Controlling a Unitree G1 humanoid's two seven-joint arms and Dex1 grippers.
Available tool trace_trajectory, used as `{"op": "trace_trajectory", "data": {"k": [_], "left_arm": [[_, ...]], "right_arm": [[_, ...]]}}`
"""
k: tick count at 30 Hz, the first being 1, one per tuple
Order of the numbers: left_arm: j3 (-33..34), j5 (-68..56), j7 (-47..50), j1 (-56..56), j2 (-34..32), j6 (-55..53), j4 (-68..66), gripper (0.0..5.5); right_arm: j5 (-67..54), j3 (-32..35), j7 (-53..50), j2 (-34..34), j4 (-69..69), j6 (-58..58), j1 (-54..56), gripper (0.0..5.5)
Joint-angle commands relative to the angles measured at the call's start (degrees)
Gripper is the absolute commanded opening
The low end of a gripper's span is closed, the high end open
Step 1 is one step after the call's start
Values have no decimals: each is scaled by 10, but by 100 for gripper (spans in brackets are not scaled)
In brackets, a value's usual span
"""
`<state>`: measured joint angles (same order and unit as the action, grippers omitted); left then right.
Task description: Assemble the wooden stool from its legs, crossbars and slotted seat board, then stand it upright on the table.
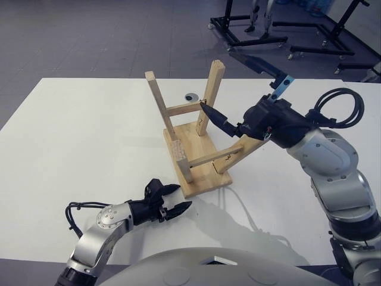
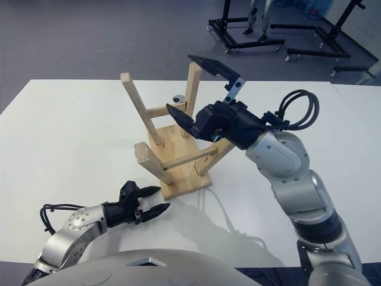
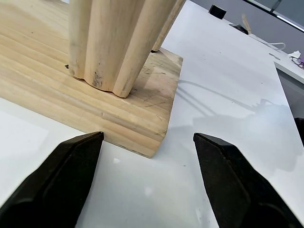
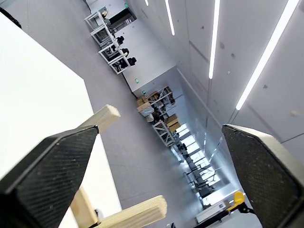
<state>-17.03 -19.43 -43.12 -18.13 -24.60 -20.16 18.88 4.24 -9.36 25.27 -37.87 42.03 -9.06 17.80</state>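
The wooden stool point(image 1: 191, 143) is seen upside down near the middle of the table point(image 1: 71, 137). Its seat board point(image 1: 205, 180) lies flat on the top and the legs point(image 1: 159, 101) point up, splayed, with crossbars point(image 1: 184, 109) seated between them. The plain light timber is judged stiff and fairly light, with a dry grain that ought not to slip in a grip. The joints are judged the weak spot: they may only be push-fitted, so a pull on one leg alone could draw it from its slot. For turning the stool over, a hold on the seat board's edge, or on a leg low down beside its crossbar, is judged soundest. The left gripper point(image 1: 182, 197) is held open and empty, low by the table just short of the board's near corner. The right gripper point(image 1: 214, 118) is spread wide, nothing in it, up among the legs beside the far crossbar. No brand, label or legible writing is made out on the wood
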Motion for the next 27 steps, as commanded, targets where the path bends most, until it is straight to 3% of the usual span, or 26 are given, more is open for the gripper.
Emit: {"op": "trace_trajectory", "data": {"k": [1, 11, 27], "left_arm": [[-8, 10, 2, 22, 4, -5, -20, 348], [4, -21, 12, 69, 46, -11, -31, 348], [2, -22, -2, 77, 32, -13, -33, 348]], "right_arm": [[41, 20, 2, -8, -18, 31, 12, 479], [204, 12, -6, -28, -69, 111, -106, 479], [370, -45, 19, -15, -132, 111, -182, 479]]}}
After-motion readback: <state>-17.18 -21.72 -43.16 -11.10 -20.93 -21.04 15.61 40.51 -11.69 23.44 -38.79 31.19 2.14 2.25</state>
